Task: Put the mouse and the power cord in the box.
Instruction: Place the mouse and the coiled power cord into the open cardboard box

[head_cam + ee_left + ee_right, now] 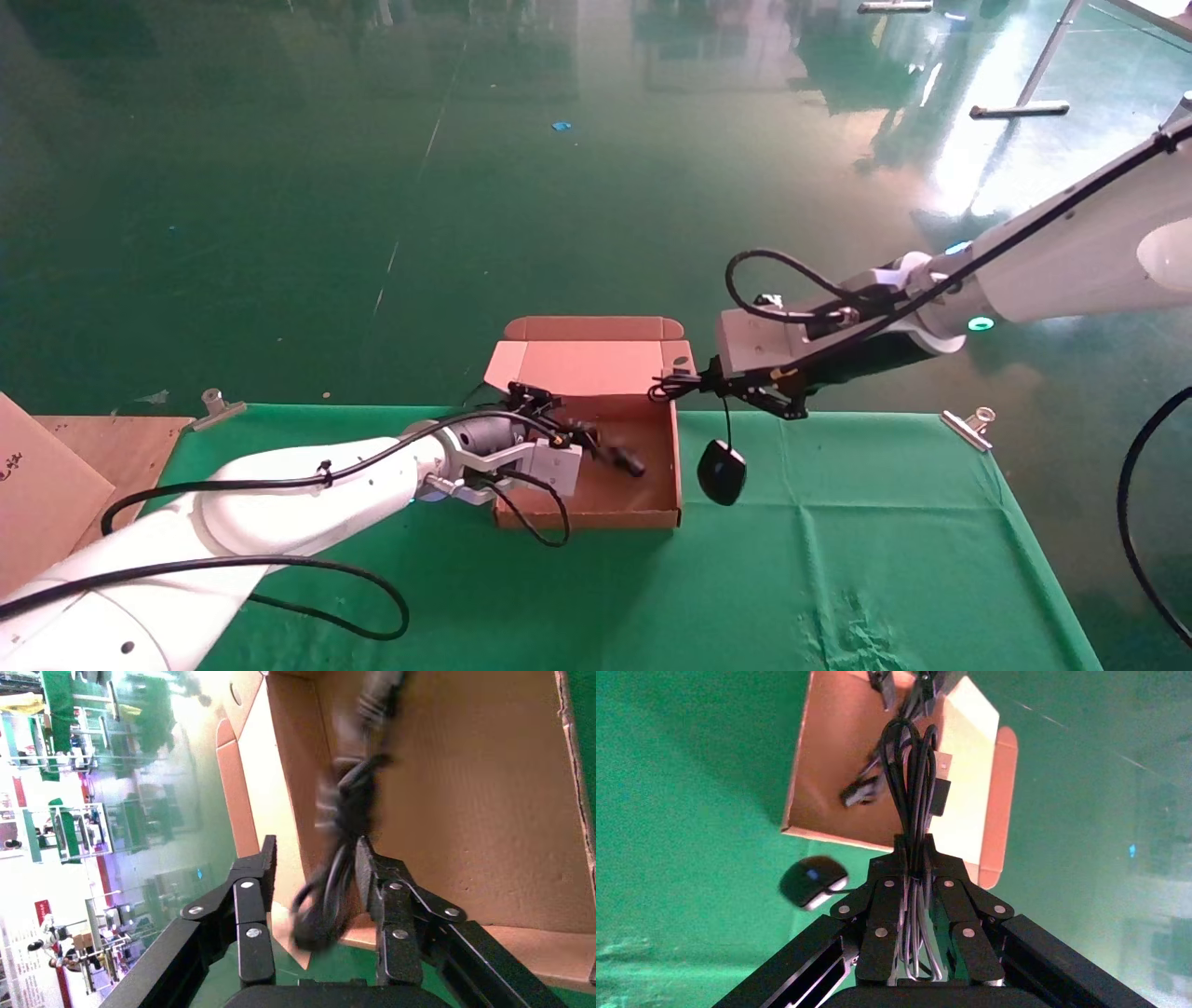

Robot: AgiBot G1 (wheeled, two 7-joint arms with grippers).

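The box [596, 515] stands open on the green cloth, its lid [587, 365] folded back. My left gripper [585, 434] hovers over its left half with its fingers [254, 903] open. The power cord [337, 853], blurred, hangs between them above the box floor [478, 797], and its plug [629, 459] shows inside the box. At the box's right rear corner my right gripper [697, 382] is shut on the mouse's coiled wire [914, 776]. The mouse [722, 472] dangles from that wire outside the right wall, above the cloth. The right wrist view shows the mouse [812, 881] beside the box [828, 762].
The green cloth [838, 559] covers the table, held by metal clips at the back left [216, 406] and back right [968, 424]. A cardboard sheet [37, 485] leans at the far left on a wooden board [112, 438]. Beyond the table's far edge lies shiny green floor.
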